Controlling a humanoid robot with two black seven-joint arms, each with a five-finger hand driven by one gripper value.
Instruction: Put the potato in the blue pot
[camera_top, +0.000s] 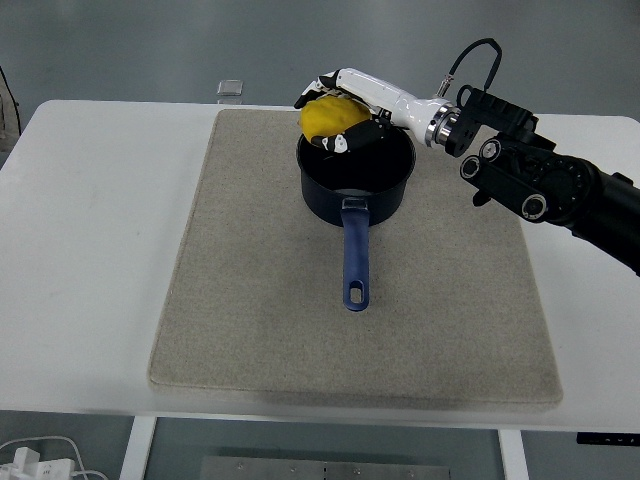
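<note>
A dark blue pot (357, 195) with a long blue handle (354, 260) pointing toward me stands on the beige mat (260, 300), at its far middle. My right hand (336, 112) reaches in from the right and is shut on a yellow potato (328, 115). The potato hangs over the pot's far left rim, above the opening. White and black fingers (345, 141) wrap around its top and underside. The left arm does not show.
A small clear square object (231, 88) shows past the white table's far edge, beyond the mat's far left corner. My right forearm (540, 185) stretches over the mat's right side. White cables (40, 455) show below the table at the bottom left.
</note>
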